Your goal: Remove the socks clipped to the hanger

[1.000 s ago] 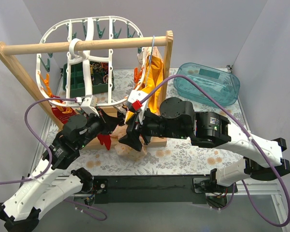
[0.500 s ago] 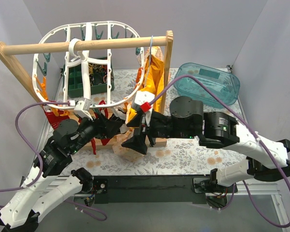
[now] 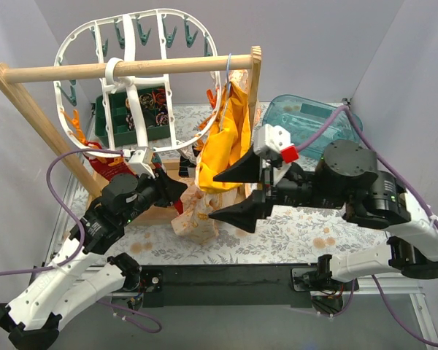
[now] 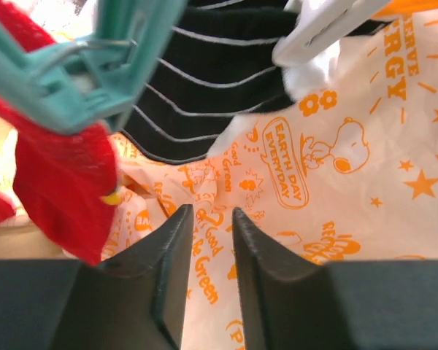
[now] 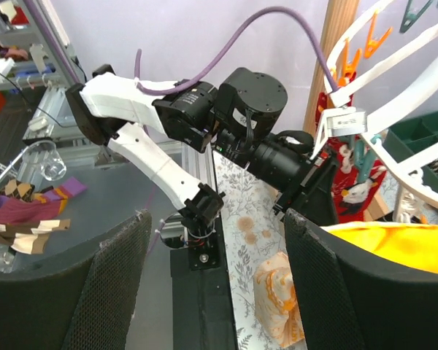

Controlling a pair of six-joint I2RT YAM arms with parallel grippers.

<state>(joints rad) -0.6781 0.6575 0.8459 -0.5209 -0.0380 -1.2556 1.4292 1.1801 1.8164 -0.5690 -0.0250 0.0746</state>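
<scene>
The left gripper (image 4: 213,219) is empty. Its fingers stand close together without meeting, and only the pale printed cloth (image 4: 336,182) shows through the slit. A red sock (image 4: 58,175) hangs just left of the fingers from a teal peg (image 4: 80,65). A black-and-white striped sock (image 4: 204,80) hangs above them, beside a white rib of the hanger (image 4: 328,25).

The main risk, as I judge it, is closing on the wrong thing. From this spot the fingers would pinch the printed cloth behind, not a sock. So narrow a gap could also skid off the sock's edge.

The hanger hangs tilted from the wooden rail (image 3: 168,65) over the far left of the worktop (image 3: 292,233). A pull against a peg that keeps its bite would likely swing or twist the whole frame rather than free the sock.

The right gripper (image 3: 212,197) is spread wide and holds nothing. It sits near the middle of the worktop, right beside the yellow garment (image 3: 226,138). One finger could snag that garment or drag its thin hanger along the rail.
</scene>
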